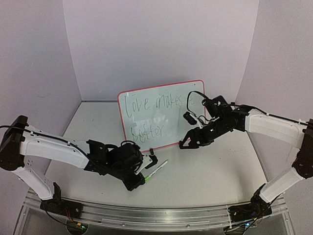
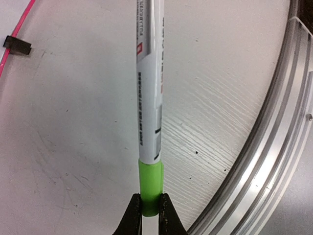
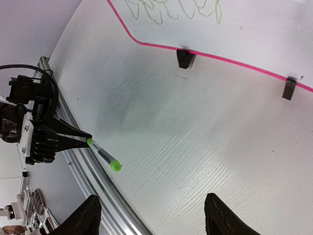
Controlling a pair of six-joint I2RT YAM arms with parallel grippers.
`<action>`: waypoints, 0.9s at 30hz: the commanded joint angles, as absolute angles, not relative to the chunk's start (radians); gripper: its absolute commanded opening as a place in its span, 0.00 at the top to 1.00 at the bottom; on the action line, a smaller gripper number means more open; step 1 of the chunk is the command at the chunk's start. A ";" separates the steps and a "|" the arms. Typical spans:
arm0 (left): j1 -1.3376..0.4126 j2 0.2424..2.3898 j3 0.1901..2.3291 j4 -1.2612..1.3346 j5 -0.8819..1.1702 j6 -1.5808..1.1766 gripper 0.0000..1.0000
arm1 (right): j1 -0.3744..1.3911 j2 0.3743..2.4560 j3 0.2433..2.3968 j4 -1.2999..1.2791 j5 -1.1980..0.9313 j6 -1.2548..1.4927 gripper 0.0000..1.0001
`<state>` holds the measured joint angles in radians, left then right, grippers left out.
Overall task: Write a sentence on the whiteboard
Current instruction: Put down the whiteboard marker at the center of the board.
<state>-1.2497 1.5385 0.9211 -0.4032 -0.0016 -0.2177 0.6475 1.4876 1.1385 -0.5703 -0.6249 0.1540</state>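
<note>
Near the front edge, the left gripper [image 2: 150,209] pinches the thin white green-ended marker pen [image 2: 149,88], its long axis pointing far-right toward the red-rimmed white whiteboard [image 1: 161,118].

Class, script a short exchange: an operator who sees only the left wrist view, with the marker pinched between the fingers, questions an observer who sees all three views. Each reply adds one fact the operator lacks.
Operator: Is anything written on the whiteboard?
Observer: Yes. It carries the sentence, two greenish lines, roughly "Love makes it better".
Operator: Is the right gripper busy?
Observer: No. Its fingers are spread, with nothing between them.
</note>
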 commanded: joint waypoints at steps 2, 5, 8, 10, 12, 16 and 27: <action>-1.156 1.540 0.874 -0.458 -0.099 -0.396 1.00 | 0.580 1.385 1.092 -0.525 -0.388 0.232 0.28; -1.108 1.493 0.829 -0.486 -0.092 -0.482 1.00 | 0.544 1.344 1.065 -0.527 -0.307 0.257 0.27; -1.081 1.442 0.797 -0.534 -0.088 -0.547 1.00 | 0.514 1.301 1.039 -0.528 -0.205 0.279 0.24; -1.071 1.404 0.782 -0.569 -0.093 -0.595 1.00 | 0.495 1.267 1.025 -0.528 -0.151 0.294 0.21; -1.056 1.370 0.762 -0.595 -0.088 -0.635 1.00 | 0.471 1.238 1.018 -0.526 -0.112 0.298 0.19; -1.013 1.312 0.746 -0.639 -0.070 -0.682 1.00 | 0.438 1.197 1.009 -0.524 -0.063 0.299 0.15; -0.845 1.297 0.740 -0.681 -0.030 -0.691 1.00 | 0.384 1.147 0.974 -0.522 -0.012 0.322 0.14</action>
<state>-0.8990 1.2978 0.7381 -0.6772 -0.0487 -0.6883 0.3919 1.1842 0.9948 -0.5350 -0.0655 0.3001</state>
